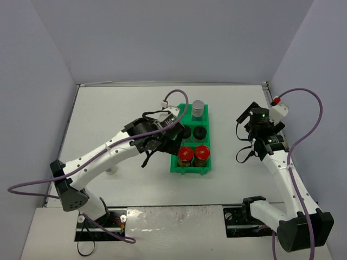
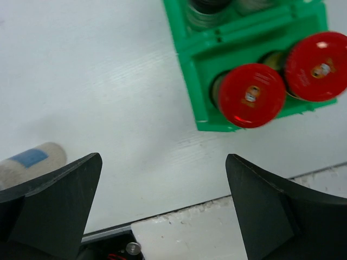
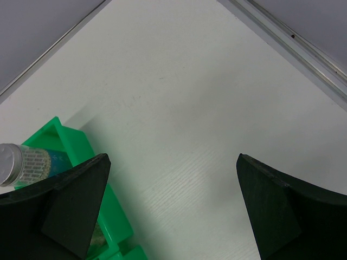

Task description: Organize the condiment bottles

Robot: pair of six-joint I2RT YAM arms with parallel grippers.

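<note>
Pale and lying on its side, a blue-labelled jar [image 2: 32, 160] rests on the white table [image 1: 124, 108], left of the green bin [image 1: 190, 170] and apart from it. Its cap cannot be seen. In the bin's nearest compartment, the left red-capped jar [image 1: 185, 155] and the right red-capped jar [image 1: 201, 154] stand upright, side by side. The left gripper [image 2: 162, 157] hangs over the bin's left edge, level with the middle compartment, its jaws spread wide with nothing between them. In that middle compartment stands a black-capped jar [image 1: 199, 132], with a second black cap [image 1: 186, 131] just left of it, partly covered by the left gripper. Right of the bin and well apart from it, the right gripper [image 3: 173, 157] hangs above bare table with its jaws also spread and empty. The far compartment holds one upright silver-capped jar [image 1: 198, 108].
</note>
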